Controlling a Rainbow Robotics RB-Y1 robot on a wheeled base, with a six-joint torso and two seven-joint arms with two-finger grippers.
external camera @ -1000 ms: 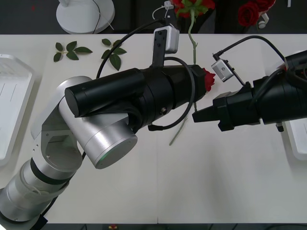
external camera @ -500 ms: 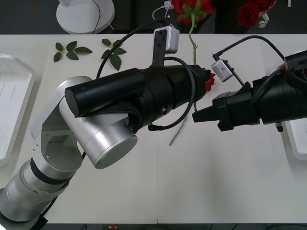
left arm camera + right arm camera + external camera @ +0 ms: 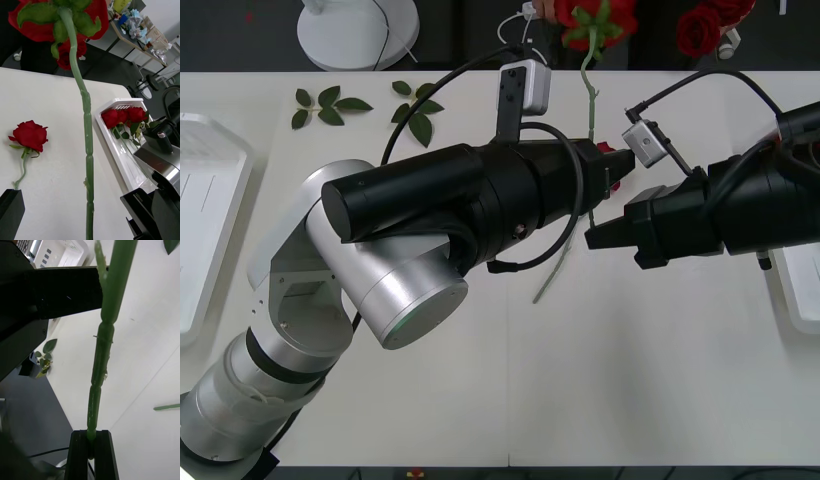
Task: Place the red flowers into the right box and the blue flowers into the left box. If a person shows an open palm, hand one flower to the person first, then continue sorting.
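A red flower (image 3: 595,18) with a long green stem (image 3: 101,352) stands upright over the table's far edge. My right gripper (image 3: 588,240) (image 3: 90,444) is shut on the stem's lower part. My left gripper (image 3: 612,168) (image 3: 80,215) is open, its black fingers (image 3: 9,210) either side of the stem (image 3: 87,150) and apart from it. A second red flower (image 3: 29,135) lies on the table, mostly hidden behind the left gripper in the front view. The right box (image 3: 129,165) (image 3: 798,295) holds several red flowers (image 3: 123,116). The left box (image 3: 205,200) lies far left. Blue flowers are out of view.
Loose green leaf sprigs (image 3: 330,105) lie at the table's back left. A white round base (image 3: 360,30) stands beyond the far edge, and more red roses (image 3: 700,28) beyond it at the right. A person in dark clothing (image 3: 33,56) is behind the held bloom.
The held flower's bloom has shifted slightly right. My left gripper has opened and now covers most of the flower lying on the table. The right gripper barely moved.
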